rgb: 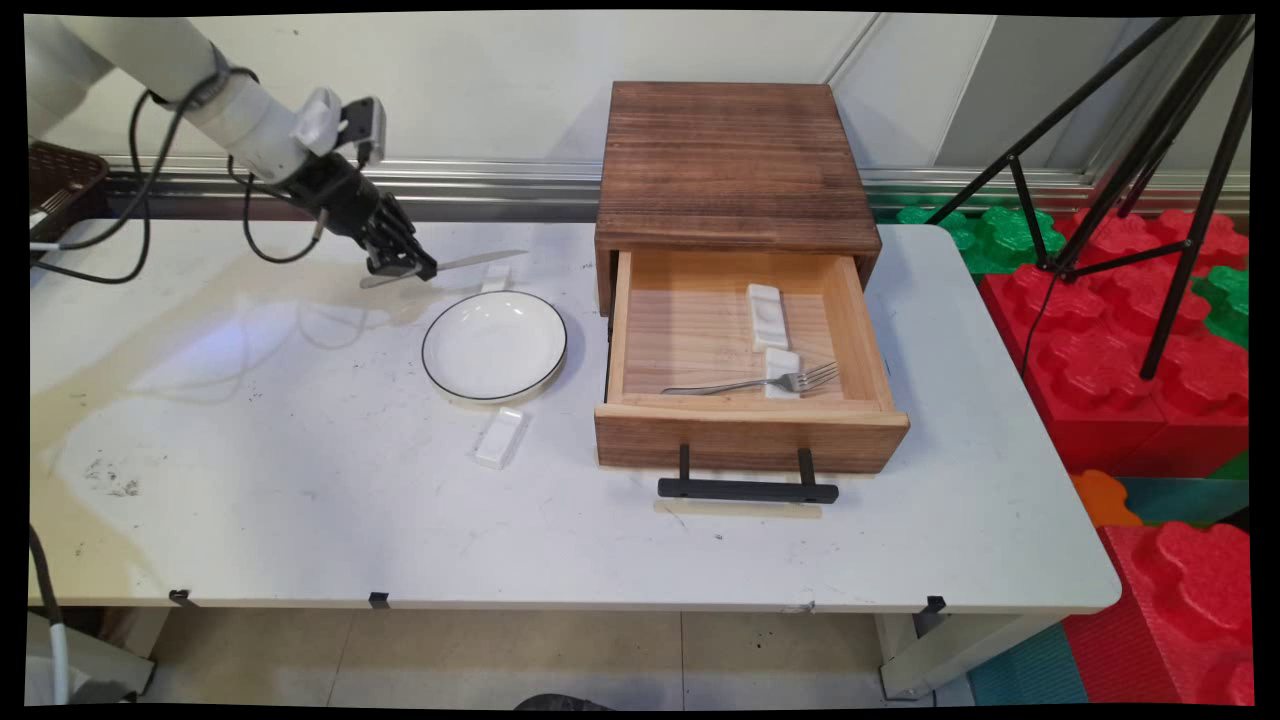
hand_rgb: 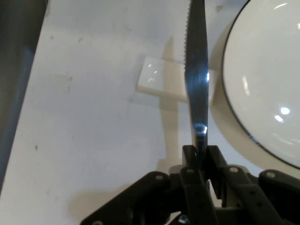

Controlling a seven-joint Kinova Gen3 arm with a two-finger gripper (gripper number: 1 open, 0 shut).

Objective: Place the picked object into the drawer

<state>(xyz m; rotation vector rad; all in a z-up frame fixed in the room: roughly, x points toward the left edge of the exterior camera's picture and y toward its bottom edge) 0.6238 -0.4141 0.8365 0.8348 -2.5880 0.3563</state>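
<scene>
While no goal is on record, progress can only be read from how things lie. Nearest on the white worktop (rgb: 300,520) lies a small white cutlery rest (rgb: 499,437), bare, just near of the plate. Right of it the wooden drawer (rgb: 750,420) stands pulled out of its cabinet (rgb: 735,165), black handle (rgb: 747,489) toward the near edge. Inside lie two more white rests: the nearer rest (rgb: 782,373) carries the head of a fork (rgb: 760,382), the farther rest (rgb: 767,316) is bare.

Left of the drawer sits the white plate (rgb: 494,345) with dark rim, nothing on it. Just beyond its far edge a fourth rest (hand_rgb: 161,82) lies on the worktop, partly under the blade in the hand view.

Farthest, the gripper (rgb: 398,265) hangs at the far left of the plate, jaws closed narrow on the handle end of a knife (hand_rgb: 197,79). Blade points right, serrated edge showing, above that fourth rest; whether the blade touches it cannot be told.

Judgement: fork is stowed in the drawer; knife is in the grip, not set down anywhere yet.
</scene>
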